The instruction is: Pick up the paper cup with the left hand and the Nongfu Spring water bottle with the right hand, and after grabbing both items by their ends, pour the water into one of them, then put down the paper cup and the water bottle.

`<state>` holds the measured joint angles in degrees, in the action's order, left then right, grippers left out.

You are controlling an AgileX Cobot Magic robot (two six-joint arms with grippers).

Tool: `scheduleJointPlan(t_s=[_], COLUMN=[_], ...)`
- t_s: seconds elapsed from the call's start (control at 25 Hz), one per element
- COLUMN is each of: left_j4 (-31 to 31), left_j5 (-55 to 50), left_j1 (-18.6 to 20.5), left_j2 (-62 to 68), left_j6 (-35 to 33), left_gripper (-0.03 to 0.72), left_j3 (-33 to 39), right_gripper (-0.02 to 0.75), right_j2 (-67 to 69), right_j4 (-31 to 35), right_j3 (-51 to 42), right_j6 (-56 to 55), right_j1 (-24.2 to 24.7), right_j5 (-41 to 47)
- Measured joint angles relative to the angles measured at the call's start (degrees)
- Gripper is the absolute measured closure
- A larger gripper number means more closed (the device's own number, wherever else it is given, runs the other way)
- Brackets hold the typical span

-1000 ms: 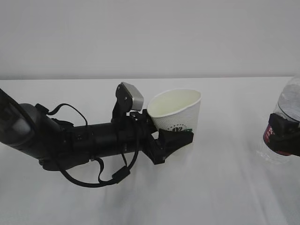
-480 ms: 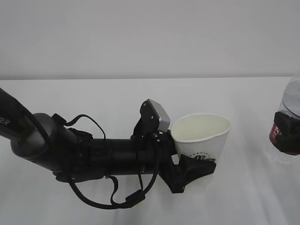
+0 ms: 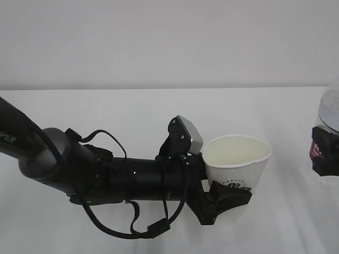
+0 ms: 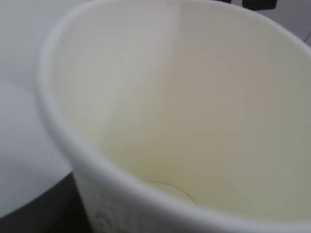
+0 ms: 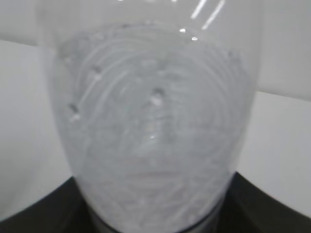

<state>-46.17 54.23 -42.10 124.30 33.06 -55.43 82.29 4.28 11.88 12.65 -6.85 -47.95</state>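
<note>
Left hand (image 3: 225, 198) has its fingers clenched on the lower wall of the paper cup (image 3: 237, 164), cup upright, mouth open to the top, near centre-right of the white worktop (image 3: 106, 111). Grip sits low at the base end, likely so the rim stays free to receive a pour. Left wrist view looks straight into the cup (image 4: 184, 111): inside looks dry, no water visible. Right hand (image 3: 326, 159) is at the far right frame edge, only partly in shot, fingers grasping the Nongfu Spring water bottle (image 3: 329, 114) around the red label band; bottle looks roughly upright, top cropped, so cap state can't be told. Right wrist view shows the clear bottle body (image 5: 155, 126) filling the frame with droplets on the wall; water level not readable. Cup and bottle apart, open gap between them. Judgement: both grasps done, pour not begun; next move needs the bottle brought left and tilted over the cup rim. Room: bare worktop far and left of the cup; right side is tight against the frame edge; the left arm's loose cable (image 3: 127, 227) hangs low near the worktop, minor snag risk.
</note>
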Motion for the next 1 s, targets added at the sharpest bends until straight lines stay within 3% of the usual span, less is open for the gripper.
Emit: scheduleJointPlan(t_s=[0.28,1.0], left_j4=[-0.97,-3.54], left_j5=[-3.66,-5.73], left_j1=[-0.13,-0.13], left_j2=[0.0,0.0], left_j6=[2.05,2.71], left_gripper=[0.177,0.177], left_j3=[-3.92,-4.03], right_gripper=[0.316,0.316], right_j2=[0.0,0.0], right_j4=[0.0,0.0], right_j3=[0.0,0.0], right_j6=[5.54,23.01], right_j1=[0.0,0.0], right_j5=[0.0,-5.83])
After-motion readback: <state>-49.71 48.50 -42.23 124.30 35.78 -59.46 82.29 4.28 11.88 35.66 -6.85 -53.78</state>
